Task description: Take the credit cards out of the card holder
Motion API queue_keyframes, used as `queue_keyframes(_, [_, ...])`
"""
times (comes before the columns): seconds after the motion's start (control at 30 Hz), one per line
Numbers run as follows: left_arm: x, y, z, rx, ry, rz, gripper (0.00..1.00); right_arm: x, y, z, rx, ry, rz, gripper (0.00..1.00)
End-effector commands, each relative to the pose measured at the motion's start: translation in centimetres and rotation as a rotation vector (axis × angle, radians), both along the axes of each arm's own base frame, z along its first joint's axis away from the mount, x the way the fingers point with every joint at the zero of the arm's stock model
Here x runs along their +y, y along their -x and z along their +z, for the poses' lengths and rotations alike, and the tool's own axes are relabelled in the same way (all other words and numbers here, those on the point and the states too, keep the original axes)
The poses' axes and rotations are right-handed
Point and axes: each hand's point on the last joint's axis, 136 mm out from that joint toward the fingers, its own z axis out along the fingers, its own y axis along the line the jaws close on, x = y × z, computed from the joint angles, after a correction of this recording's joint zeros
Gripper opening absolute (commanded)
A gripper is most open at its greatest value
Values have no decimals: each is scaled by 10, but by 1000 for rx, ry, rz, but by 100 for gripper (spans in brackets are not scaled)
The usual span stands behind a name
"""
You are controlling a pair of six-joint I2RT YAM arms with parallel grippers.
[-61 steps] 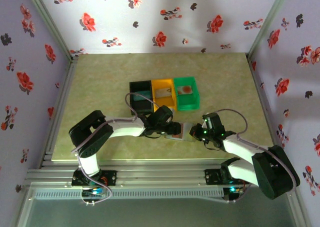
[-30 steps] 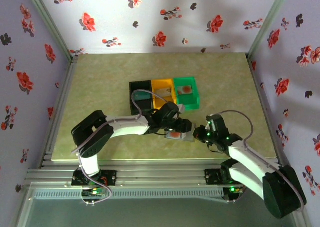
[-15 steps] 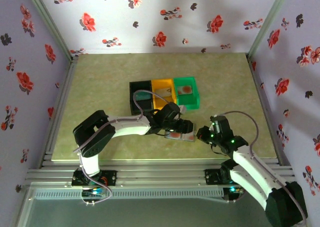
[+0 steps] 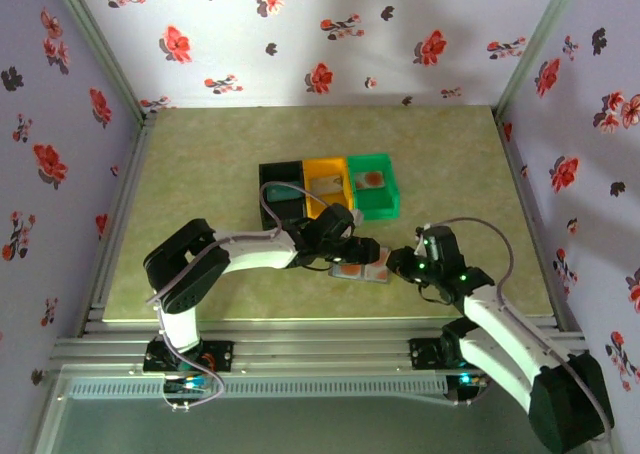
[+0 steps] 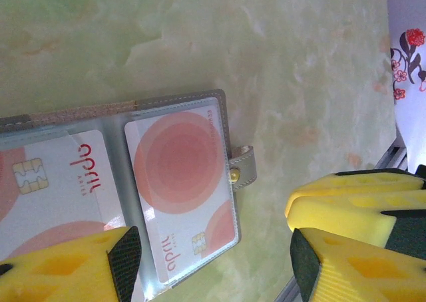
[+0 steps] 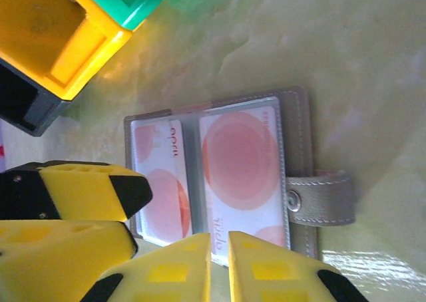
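The grey card holder (image 4: 362, 268) lies open on the table, its strap (image 5: 243, 165) pointing right. Two pale credit cards with red-orange circles sit in its clear sleeves, one in the right panel (image 5: 183, 175) and one in the left (image 5: 60, 182). My left gripper (image 5: 214, 265) is open wide and straddles the right panel, one finger (image 5: 66, 272) over the left card. My right gripper (image 6: 219, 262) hovers at the near edge of the right-panel card (image 6: 243, 162), its fingers almost together with a thin empty slit between them. From above, both grippers meet at the holder, left (image 4: 357, 252) and right (image 4: 393, 265).
Black (image 4: 280, 196), orange (image 4: 328, 186) and green (image 4: 374, 184) bins stand in a row just behind the holder. A pale card with a red blot (image 4: 372, 180) lies in the green bin. The table's near edge and metal rail (image 4: 300, 349) run close below.
My right gripper has risen a little at the holder's near edge, and its jaws have parted slightly. The left gripper has opened wider over the holder.
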Motion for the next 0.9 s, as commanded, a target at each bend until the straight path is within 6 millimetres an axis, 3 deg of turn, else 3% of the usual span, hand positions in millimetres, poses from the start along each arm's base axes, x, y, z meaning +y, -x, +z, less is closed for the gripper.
queue_keyframes(0.0, [-7,-7,15,1,44,35,64,8,-7,8,-18,-61,4,13])
queue_keyframes(0.47, [21,-9,-23,95,-149,158,52,11,-11,-3,8,-70,-12,3])
queue_keyframes(0.87, [15,-7,-24,76,-175,151,41,9,-15,-15,26,-58,-29,1])
